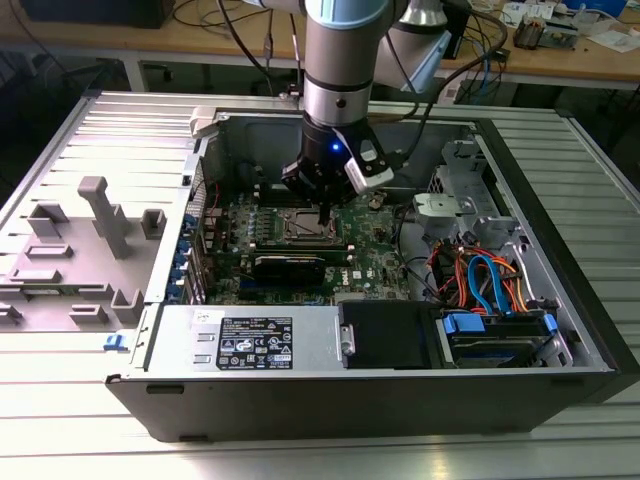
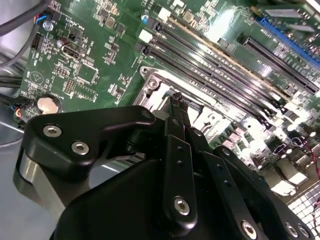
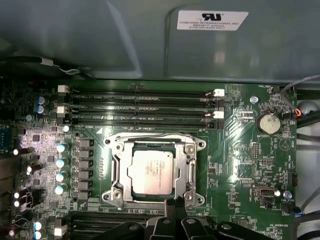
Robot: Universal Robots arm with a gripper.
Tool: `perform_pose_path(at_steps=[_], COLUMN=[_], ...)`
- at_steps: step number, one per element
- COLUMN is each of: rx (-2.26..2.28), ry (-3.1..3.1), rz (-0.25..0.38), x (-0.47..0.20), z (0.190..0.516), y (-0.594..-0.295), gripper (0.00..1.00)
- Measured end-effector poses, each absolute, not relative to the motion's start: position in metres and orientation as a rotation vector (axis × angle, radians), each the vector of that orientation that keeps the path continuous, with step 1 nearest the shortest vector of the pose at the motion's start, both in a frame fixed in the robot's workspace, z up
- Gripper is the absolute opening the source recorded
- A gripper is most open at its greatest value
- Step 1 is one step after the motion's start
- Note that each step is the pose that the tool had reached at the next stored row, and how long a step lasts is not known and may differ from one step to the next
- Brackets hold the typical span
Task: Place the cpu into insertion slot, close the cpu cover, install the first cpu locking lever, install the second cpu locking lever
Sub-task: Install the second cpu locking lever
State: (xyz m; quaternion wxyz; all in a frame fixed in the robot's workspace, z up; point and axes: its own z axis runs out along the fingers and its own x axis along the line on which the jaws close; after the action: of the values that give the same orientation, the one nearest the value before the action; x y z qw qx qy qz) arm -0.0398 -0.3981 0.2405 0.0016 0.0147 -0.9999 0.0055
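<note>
The cpu (image 3: pixel 150 171), a small flat square w/ a pale silvery-grey top, sits seated in the insertion slot (image 3: pixel 116 192) mid-motherboard; the cpu cover (image 3: pixel 190 170), a thin silvery metal frame w/ open middle, lies flat around it, so the chip's top shows thru the opening. In the second wrist view the cover's edge (image 2: pixel 157 86) peeks out past the black fingers. The pincer (image 1: pixel 325 212) hangs just above the socket's near edge in the exterior view; its slim tips (image 2: pixel 177 98) look pressed together w/ nothing between them, right over the cover rim. Same tips show at the frame edge in the first wrist view (image 3: pixel 171 204), beside the socket. Around it: green motherboard (image 3: pixel 240 165), long black memory slots (image 3: pixel 140 107) just beside the socket, a round coin battery (image 3: pixel 269 122) near them, a row of small silver capacitors (image 3: pixel 61 167) on the other side. In the exterior view the open PC case (image 1: pixel 380 410) holds a labelled power supply (image 1: pixel 250 340) at its near side, a black drive box (image 1: pixel 385 335), and orange + blue cables (image 1: pixel 485 275) toward the exterior view's right. Case lies on a ribbed light-metal surface (image 1: pixel 560 440); grey plastic fixtures (image 1: pixel 105 215) stand at the exterior view's left. Wooden bench w/ cables and clutter (image 1: pixel 540 50) runs behind.
</note>
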Motion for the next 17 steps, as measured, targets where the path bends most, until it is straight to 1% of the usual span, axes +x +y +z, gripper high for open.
perform_pose_path(at_steps=[5, 7, 17], rx=[0.048, 0.048, 0.054], ry=[-3.138, -3.138, -3.138], rz=[0.017, 0.017, 0.017], x=[-0.04, -0.04, -0.051], z=[0.241, 0.241, 0.241], y=[-0.406, -0.417, -0.418], gripper=[0.11, 0.11, 0.11])
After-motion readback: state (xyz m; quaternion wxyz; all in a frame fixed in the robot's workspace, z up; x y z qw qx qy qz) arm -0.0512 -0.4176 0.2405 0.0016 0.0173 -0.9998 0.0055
